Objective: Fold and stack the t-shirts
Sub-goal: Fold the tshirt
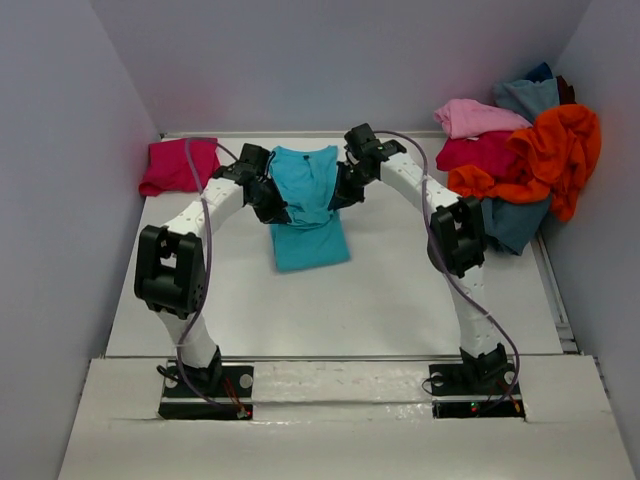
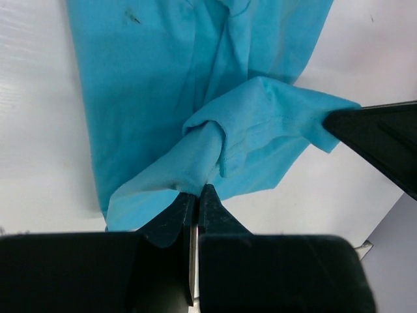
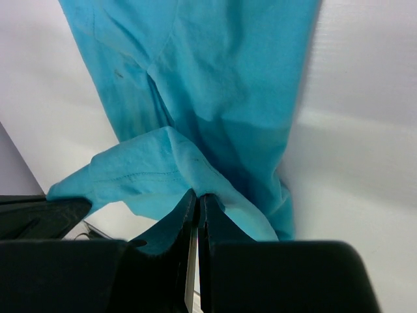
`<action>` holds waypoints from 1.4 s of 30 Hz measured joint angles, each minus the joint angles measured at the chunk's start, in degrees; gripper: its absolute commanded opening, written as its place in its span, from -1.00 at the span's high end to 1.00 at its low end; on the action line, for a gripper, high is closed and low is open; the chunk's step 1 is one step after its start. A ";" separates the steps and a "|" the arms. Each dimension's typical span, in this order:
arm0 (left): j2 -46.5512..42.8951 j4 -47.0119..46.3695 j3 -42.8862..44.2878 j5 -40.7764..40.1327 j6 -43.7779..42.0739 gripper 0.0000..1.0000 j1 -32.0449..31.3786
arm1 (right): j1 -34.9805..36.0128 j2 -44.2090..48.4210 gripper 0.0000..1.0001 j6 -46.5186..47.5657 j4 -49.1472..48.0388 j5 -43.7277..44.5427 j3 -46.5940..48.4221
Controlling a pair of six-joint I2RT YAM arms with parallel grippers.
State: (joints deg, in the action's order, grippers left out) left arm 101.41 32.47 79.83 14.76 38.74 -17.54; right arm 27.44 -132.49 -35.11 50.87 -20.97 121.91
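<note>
The turquoise t-shirt (image 1: 308,205) is lifted across its middle over the middle of the table, its near end resting on the surface. My left gripper (image 1: 272,205) is shut on the shirt's left edge (image 2: 195,163). My right gripper (image 1: 343,190) is shut on its right edge (image 3: 195,176). Each wrist view shows the other gripper's finger at its side edge. A folded magenta-pink shirt (image 1: 178,166) lies at the far left. A heap of unfolded shirts sits at the far right: light pink (image 1: 478,117), crimson (image 1: 480,152), orange (image 1: 550,152), dusty blue (image 1: 510,222).
The white table (image 1: 400,300) is walled at the back and both sides. The right-hand heap leans into the back right corner. A metal strip (image 1: 553,290) runs along the table's right edge.
</note>
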 measured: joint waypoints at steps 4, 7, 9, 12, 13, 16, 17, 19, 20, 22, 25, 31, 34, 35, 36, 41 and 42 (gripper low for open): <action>2.34 -0.11 1.84 -0.02 -0.46 0.89 1.14 | -0.63 -1.18 0.86 0.24 1.01 -0.35 2.45; 3.96 -0.09 2.73 -0.11 -0.76 0.89 1.66 | -1.25 -2.01 0.86 0.48 1.42 -0.52 4.26; 4.81 -0.07 3.21 -0.26 -0.87 0.89 1.90 | -1.70 -2.60 0.86 0.63 1.51 -0.70 5.20; 6.19 -0.13 3.96 -0.31 -1.03 0.89 2.27 | -2.47 -4.07 0.86 0.85 1.66 -1.20 6.67; 6.49 -0.13 4.11 -0.35 -1.05 0.89 2.27 | -2.64 -4.50 0.86 0.90 1.66 -1.42 6.99; 7.34 -0.11 4.68 -0.52 -1.09 0.89 2.34 | -3.04 -5.68 0.86 1.07 1.73 -1.99 7.50; 7.48 -0.11 4.85 -0.57 -1.11 0.89 2.60 | -3.08 -6.10 0.86 1.14 1.75 -2.25 7.50; 7.78 -0.02 5.33 -0.72 -1.25 0.89 2.64 | -3.13 -6.73 0.86 1.31 1.62 -2.82 7.50; 7.98 -0.09 5.60 -0.79 -1.27 0.89 2.67 | -3.17 -7.02 0.86 1.36 1.60 -3.04 7.50; 8.13 -0.09 5.81 -1.14 -1.38 0.89 2.75 | -3.17 -7.43 0.86 1.55 1.51 -3.54 7.50; 8.13 -0.07 5.81 -1.36 -1.46 0.89 2.86 | -3.17 -7.87 0.86 1.90 1.46 -4.31 7.56; 8.17 -0.07 5.81 -1.57 -1.51 0.89 3.41 | -3.17 -9.92 0.86 2.58 1.70 -5.70 11.34; 8.46 -0.13 5.81 -1.62 -1.49 0.89 3.43 | -3.17 -10.64 0.86 2.97 1.64 -6.21 12.74; 8.55 -0.13 5.81 -1.64 -1.49 0.89 3.43 | -3.17 -10.67 0.86 3.06 1.68 -6.34 12.76; 8.66 -0.15 5.81 -1.68 -1.49 0.89 3.43 | -3.17 -10.71 0.86 3.23 1.68 -6.49 12.85; 9.68 -0.72 5.81 -1.73 -1.49 0.89 3.76 | -3.17 -11.56 0.86 3.89 1.68 -6.86 13.31; 10.03 -0.83 5.86 -1.75 -1.49 0.89 3.80 | -3.17 -11.80 0.86 4.02 1.68 -6.93 13.35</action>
State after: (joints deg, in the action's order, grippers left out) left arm 111.44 31.64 85.69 13.02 37.26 -13.74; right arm 24.27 -144.29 -31.09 52.56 -27.90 135.26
